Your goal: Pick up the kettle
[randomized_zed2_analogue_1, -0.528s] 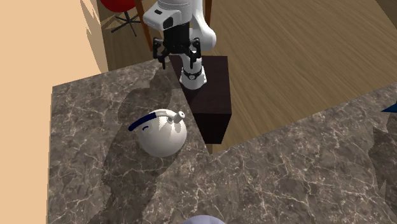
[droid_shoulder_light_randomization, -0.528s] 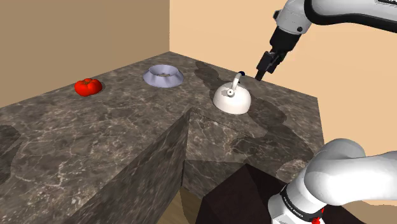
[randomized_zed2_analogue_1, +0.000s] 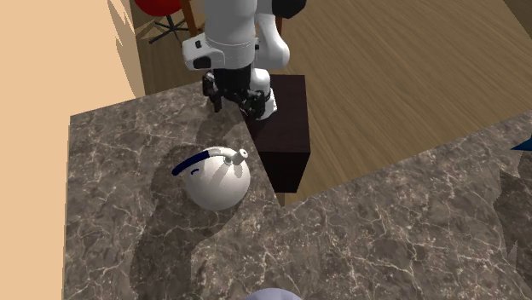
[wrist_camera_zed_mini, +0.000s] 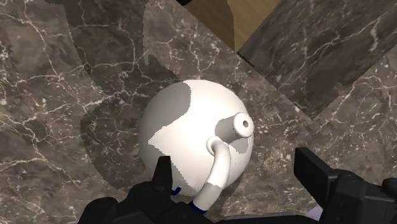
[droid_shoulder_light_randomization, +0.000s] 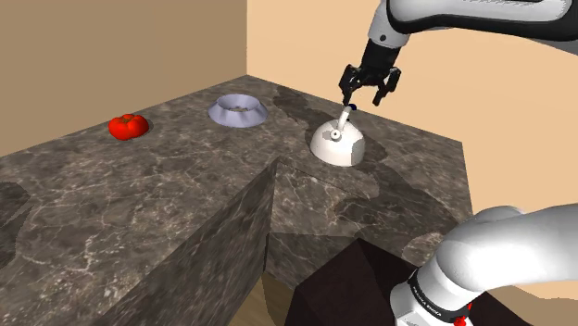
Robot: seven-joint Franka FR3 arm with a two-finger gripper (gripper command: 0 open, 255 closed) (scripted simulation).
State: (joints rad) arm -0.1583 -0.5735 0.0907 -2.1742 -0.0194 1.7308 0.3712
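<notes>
Dark veined tabletop (droid_shoulder_light_randomization: 139, 194) against tan walls. We see the white arm (droid_shoulder_light_randomization: 463, 14) reaching over it. White kettle (droid_shoulder_light_randomization: 336, 144) with a blue-ended handle sits upright near the tabletop edge facing the stand (droid_shoulder_light_randomization: 343, 287). Greyish bowl (droid_shoulder_light_randomization: 238, 109) by the far corner, red tomato (droid_shoulder_light_randomization: 129, 125) near the wall-side edge. Black tool (droid_shoulder_light_randomization: 369, 85) hovers just above the kettle, fingers spread apart, gripping nothing.

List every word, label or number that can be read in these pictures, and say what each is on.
White lettering on the dark band of the arm's lowest joint: too small to read.
No other text: the kettle, bowl and countertop bear none.
</notes>
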